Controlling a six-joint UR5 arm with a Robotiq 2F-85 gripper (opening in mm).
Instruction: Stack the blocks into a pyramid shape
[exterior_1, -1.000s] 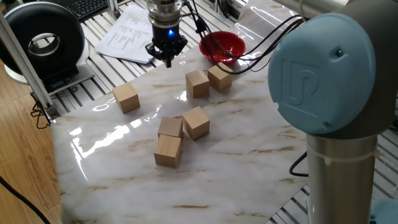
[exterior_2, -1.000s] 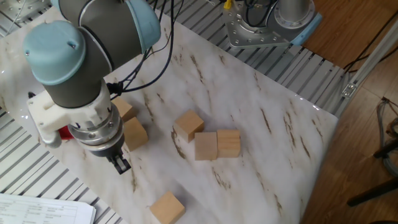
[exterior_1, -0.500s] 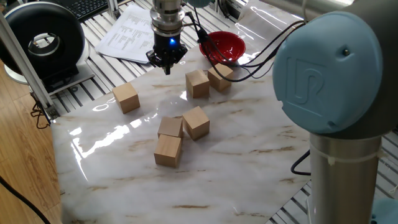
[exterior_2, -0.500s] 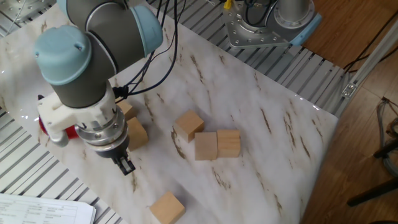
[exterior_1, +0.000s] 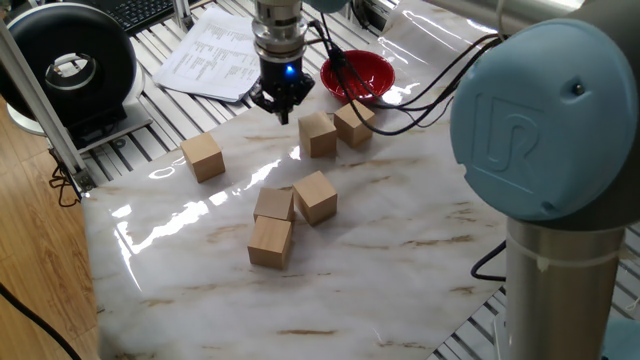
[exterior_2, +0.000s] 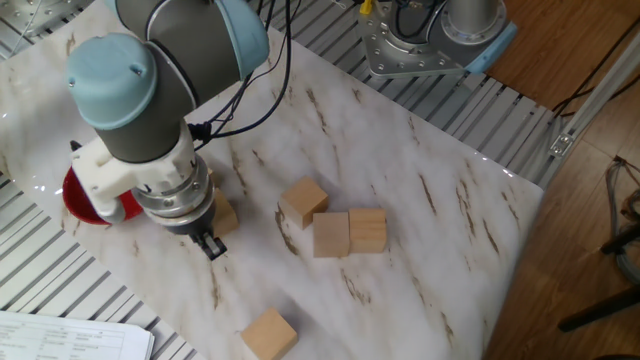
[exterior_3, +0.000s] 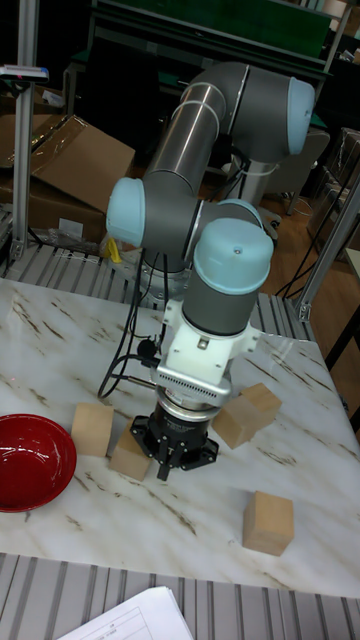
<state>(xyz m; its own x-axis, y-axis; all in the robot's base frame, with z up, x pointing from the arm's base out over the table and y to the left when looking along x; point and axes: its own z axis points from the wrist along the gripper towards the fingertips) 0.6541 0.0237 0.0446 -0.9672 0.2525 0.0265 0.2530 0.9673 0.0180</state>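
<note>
The marble tabletop (exterior_1: 400, 250) is seen carrying six blocks, with the arm (exterior_2: 150, 100) reaching down over its far side. A red bowl (exterior_1: 358, 74) is set at the edge, and two blocks (exterior_1: 317, 134) (exterior_1: 354, 123) are found touching just beside it, their faces turned at an angle to the edge. Three blocks (exterior_1: 314, 196) (exterior_1: 273, 205) (exterior_1: 270, 241) are clustered mid-table, two lined up side by side and the third skewed; one block (exterior_1: 203, 156) lies apart. Being cubes, no long axis is shown. The claw (exterior_1: 283, 113) is held just above the surface beside the pair, its fingers drawn narrow, nothing gripped.
</note>
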